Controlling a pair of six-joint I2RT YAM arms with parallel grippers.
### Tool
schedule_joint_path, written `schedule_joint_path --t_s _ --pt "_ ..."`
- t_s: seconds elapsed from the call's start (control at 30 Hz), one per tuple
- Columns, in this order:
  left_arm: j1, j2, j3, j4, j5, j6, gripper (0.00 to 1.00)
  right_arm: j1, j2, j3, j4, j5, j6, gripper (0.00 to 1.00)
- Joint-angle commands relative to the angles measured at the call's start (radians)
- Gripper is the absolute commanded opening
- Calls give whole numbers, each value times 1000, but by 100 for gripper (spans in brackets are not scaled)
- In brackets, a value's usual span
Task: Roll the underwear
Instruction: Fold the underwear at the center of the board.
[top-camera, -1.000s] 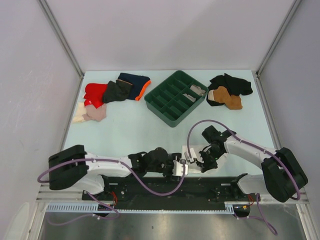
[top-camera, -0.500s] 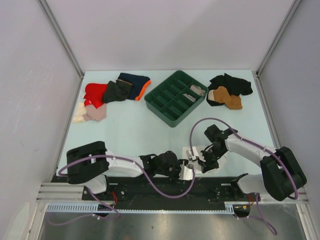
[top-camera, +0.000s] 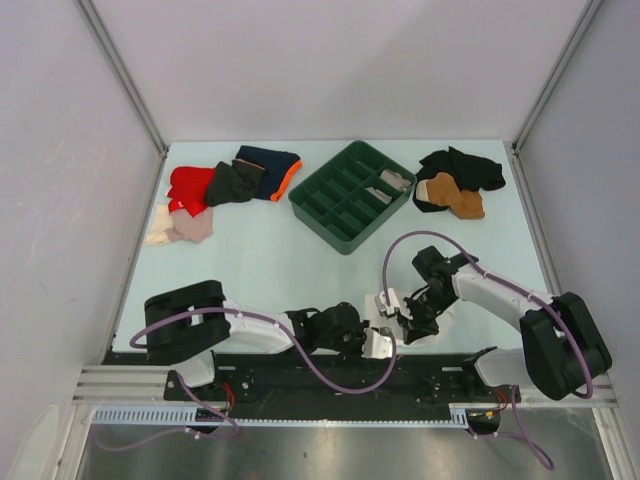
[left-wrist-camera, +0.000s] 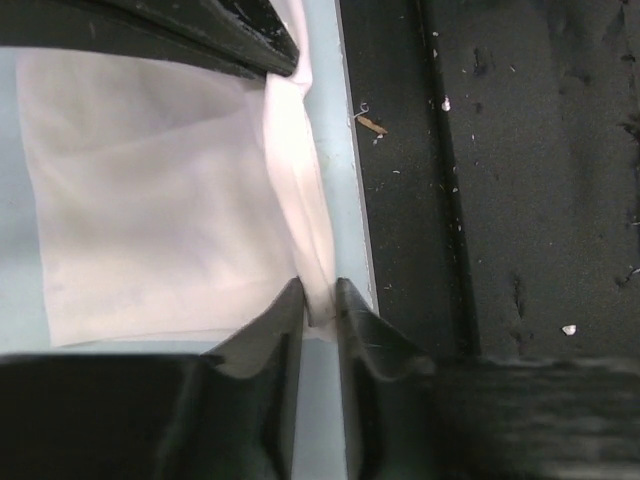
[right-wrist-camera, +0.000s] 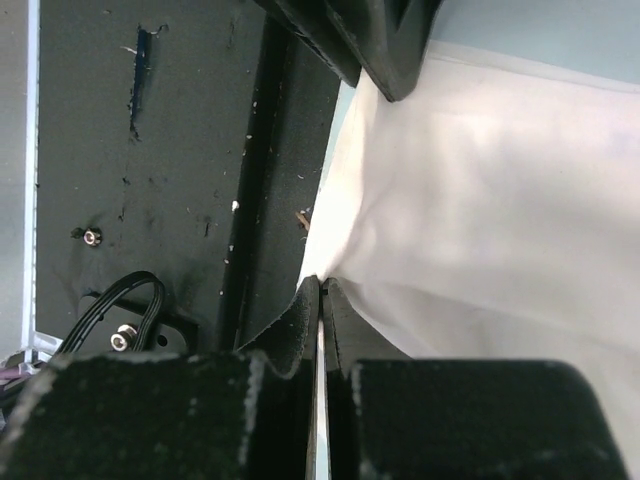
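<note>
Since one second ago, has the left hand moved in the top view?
Yes. The left hand has slid rightward along the table's near edge, closer to the right hand, judged against the fixed green tray. It grips the white underwear.

Green tray (top-camera: 325, 212), red cloth (top-camera: 188, 186), black-and-tan garments (top-camera: 455, 182)

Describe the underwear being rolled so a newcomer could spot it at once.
Start at the green tray in the middle of the table, then drop straight to the near edge, where the two grippers meet. The underwear is the small plain white cloth pinched between them, unlike the coloured garment piles at the far corners.
</note>
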Motion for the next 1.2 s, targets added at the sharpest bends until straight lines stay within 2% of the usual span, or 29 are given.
schedule_joint_path --t_s 0.0,0.07,0.23,0.67,1.17 --pt "-8 4 38 4 -20 -2 14 -14 7 36 -31 -42 -24 0" --pt "-8 -2 43 -2 -23 0 8 -20 11 40 -36 -43 -24 0" --pt "12 -21 58 -10 1 -22 1 -49 22 60 -37 -43 -12 0" --pt "188 18 173 -103 121 -83 0 -123 146 186 -13 23 28 0" --pt "274 104 260 -185 122 -118 0 -166 277 303 55 84 99 0"
